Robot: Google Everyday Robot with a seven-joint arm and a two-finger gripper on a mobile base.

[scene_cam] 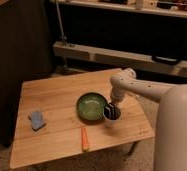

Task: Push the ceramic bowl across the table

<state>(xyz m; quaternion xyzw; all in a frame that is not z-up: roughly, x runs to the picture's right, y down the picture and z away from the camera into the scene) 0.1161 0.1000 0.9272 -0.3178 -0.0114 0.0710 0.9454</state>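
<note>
Gripper hangs by the white cup, grip unreadable; your glossy ceramic bowl is rigid, breakable, slippery—press its rim.

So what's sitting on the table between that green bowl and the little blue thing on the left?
Nothing: in the camera view only bare wooden table separates the ceramic bowl from the blue object. The carrot lies nearer the front edge, and the gripper hangs over the cup at the bowl's right.

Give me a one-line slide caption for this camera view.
Robot arm's pincer hangs at the white cup beside the green ceramic bowl on the wooden table.
</note>
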